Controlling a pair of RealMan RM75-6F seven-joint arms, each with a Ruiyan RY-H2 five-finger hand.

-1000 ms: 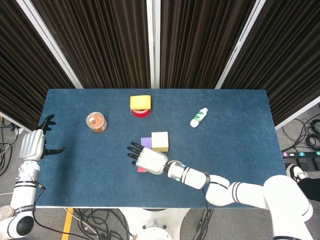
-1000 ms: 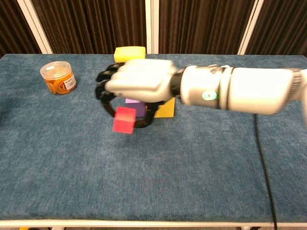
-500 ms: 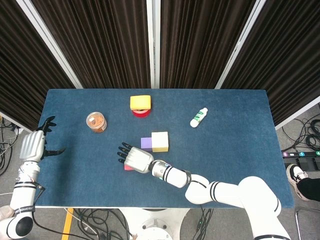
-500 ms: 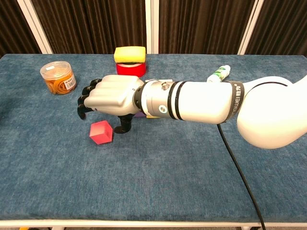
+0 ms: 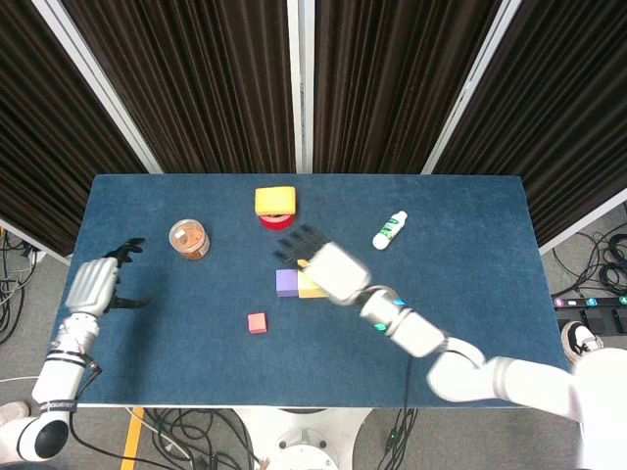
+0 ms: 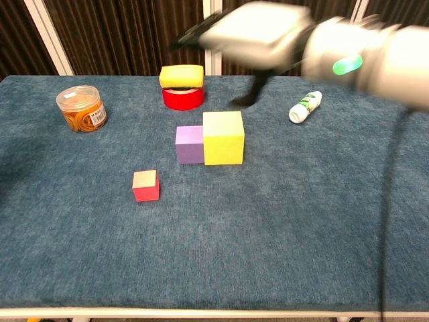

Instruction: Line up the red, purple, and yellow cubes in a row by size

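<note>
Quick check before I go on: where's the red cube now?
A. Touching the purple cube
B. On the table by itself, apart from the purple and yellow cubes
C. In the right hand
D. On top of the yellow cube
B: the red cube sits alone on the table, with a gap to the purple cube, which is flush against the yellow cube; the right hand is raised and holds nothing.

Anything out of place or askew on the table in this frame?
Yes: the red cube sits apart from the row, nearer the robot and to the left, while the purple cube and yellow cube touch side by side. Nothing looks spilled or damaged; the white bottle lies on its side.
</note>
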